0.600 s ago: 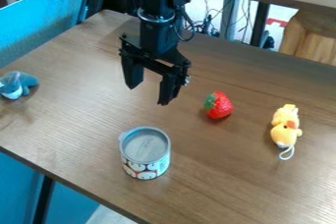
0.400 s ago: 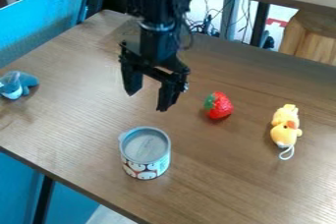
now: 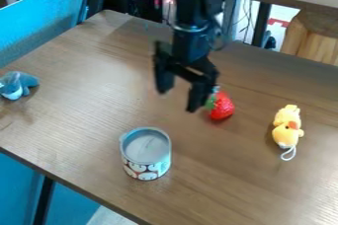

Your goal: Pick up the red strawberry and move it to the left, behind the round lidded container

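Your gripper (image 3: 178, 101) has swung toward the strawberry (image 3: 224, 107) since the earlier frame, w/ its two fingers apart. You've got the strawberry on the table (image 3: 99, 105), btwn the gripper & the yellow toy (image 3: 287, 129). Lidded can (image 3: 147, 154) stands upright nearer the cam; blue toy (image 3: 20, 84) lies by the view's left edge.

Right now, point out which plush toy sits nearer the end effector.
The yellow plush toy, right of the strawberry; the blue one is farther, by the table's left edge.
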Robot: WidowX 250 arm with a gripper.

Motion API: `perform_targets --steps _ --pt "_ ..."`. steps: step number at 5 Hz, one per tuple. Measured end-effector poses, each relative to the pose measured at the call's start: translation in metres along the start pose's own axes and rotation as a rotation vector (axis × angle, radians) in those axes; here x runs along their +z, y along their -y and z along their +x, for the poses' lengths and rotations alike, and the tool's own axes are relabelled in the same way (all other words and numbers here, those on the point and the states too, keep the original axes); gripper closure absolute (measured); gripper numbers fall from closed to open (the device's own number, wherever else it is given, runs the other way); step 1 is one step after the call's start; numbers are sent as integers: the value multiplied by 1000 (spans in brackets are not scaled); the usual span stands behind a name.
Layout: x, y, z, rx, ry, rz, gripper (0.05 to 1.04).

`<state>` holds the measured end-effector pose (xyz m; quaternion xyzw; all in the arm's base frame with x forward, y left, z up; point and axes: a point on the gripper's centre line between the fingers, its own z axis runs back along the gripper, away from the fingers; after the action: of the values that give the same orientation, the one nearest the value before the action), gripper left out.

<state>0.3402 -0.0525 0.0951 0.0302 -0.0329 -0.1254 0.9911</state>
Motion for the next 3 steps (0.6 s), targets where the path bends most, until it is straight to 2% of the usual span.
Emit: perform_targets --steps 1,2,3 --pt "1 9 15 -4 8 2 78" --pt "-22 24 43 -10 -37 53 78" --pt "-36 38 67 -40 -56 86 78"
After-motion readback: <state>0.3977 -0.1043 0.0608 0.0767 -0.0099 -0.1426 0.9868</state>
